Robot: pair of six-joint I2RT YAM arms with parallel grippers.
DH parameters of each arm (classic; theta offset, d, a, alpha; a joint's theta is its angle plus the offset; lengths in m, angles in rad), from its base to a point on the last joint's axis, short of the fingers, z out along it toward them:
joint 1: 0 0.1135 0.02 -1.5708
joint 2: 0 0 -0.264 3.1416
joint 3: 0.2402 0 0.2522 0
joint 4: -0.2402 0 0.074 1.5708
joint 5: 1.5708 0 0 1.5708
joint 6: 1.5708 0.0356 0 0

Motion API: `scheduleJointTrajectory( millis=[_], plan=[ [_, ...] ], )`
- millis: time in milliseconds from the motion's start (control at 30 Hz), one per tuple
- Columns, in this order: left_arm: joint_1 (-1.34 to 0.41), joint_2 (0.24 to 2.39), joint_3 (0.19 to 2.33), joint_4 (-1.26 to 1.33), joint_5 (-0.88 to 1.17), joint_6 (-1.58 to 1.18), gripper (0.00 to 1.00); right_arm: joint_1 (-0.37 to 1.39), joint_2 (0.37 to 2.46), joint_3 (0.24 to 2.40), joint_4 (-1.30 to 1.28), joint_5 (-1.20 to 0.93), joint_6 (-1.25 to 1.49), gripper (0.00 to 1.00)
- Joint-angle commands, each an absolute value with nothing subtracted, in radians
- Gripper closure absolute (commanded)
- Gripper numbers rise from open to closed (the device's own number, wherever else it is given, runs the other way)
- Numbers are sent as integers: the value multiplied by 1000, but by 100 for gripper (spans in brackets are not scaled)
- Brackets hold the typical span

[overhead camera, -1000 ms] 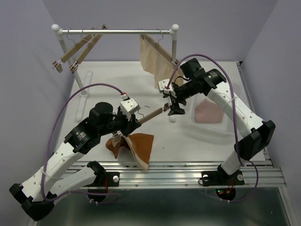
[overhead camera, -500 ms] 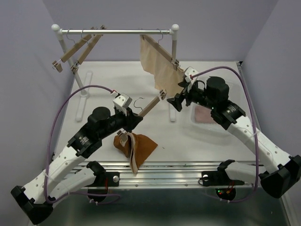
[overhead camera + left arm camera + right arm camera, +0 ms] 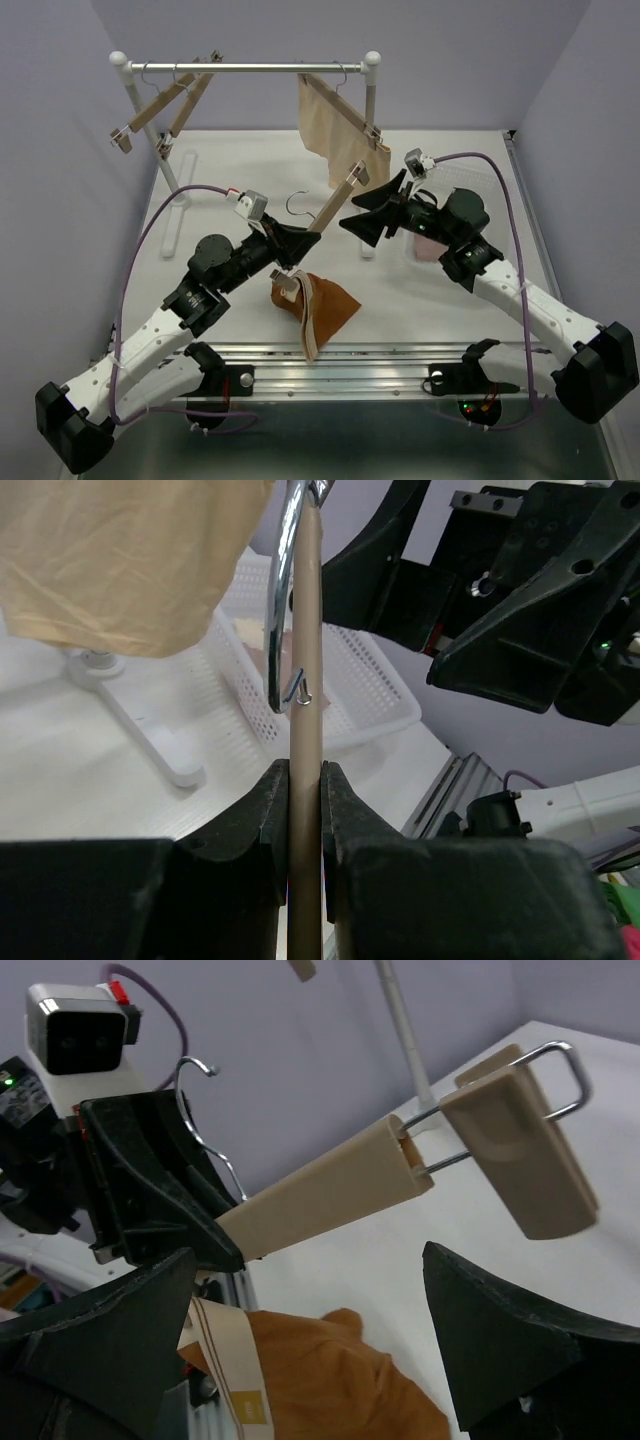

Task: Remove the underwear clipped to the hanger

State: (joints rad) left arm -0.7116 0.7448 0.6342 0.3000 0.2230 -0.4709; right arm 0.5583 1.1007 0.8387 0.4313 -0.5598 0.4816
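Rust-brown briefs hang by one corner from the lower clip of a wooden hanger, bunched low over the table at about six o'clock in the top view; a cream band trails off their near edge; whether the lowest fold touches the table cannot be told. The hanger slants from the lower clip up toward one o'clock, its steel hook at mid-bar; its upper clip holds no cloth. The left gripper is clamped tight on the hanger's bar just below the hook, with a finger pressed against each side in the wrist view. The right gripper sits just beside the upper clip at its four o'clock, jaws spread as wide as they go, holding nothing and apart from the clip. Beige briefs hang at twelve o'clock, clipped to another hanger on the rail; two bare hangers hang tilted on the rail at ten o'clock. A white mesh basket sits under the right arm at three o'clock.
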Motion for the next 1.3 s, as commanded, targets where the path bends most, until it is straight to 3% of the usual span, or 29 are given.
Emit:
scheduleJointTrajectory(
  millis=[0,100,233,533,633,667,833,900,967,1067,1100,1167,1267],
  plan=[
    [-712,752,632,485,279,-538,100,566,1144,812,769,-635,695,0],
    [-712,752,627,492,273,-545,100,566,1186,785,903,-635,788,0],
    [-712,756,612,534,288,-558,100,566,1235,816,891,-608,825,0],
    [-712,808,627,569,324,-568,100,566,1333,799,1149,-566,951,19],
    [-712,819,632,581,334,-569,100,566,1365,801,1201,-571,994,31],
    [-712,819,632,586,334,-571,100,566,1371,798,1216,-578,1002,41],
    [-712,824,627,598,348,-572,100,566,1376,782,1290,-585,1031,71],
    [-712,821,624,604,348,-575,100,566,1374,770,1308,-571,1038,99],
    [-712,819,621,603,345,-578,100,566,1368,761,1310,-549,1043,99],
    [-713,807,612,592,331,-583,55,566,1348,752,1278,-505,1035,99],
    [-712,801,612,578,325,-581,47,566,1339,746,1273,-489,1031,99],
    [-712,775,611,555,305,-578,2,566,1306,733,1227,-454,1011,99],
    [-712,735,618,470,282,-571,1,566,1252,745,1096,-408,950,99]
  ],
)
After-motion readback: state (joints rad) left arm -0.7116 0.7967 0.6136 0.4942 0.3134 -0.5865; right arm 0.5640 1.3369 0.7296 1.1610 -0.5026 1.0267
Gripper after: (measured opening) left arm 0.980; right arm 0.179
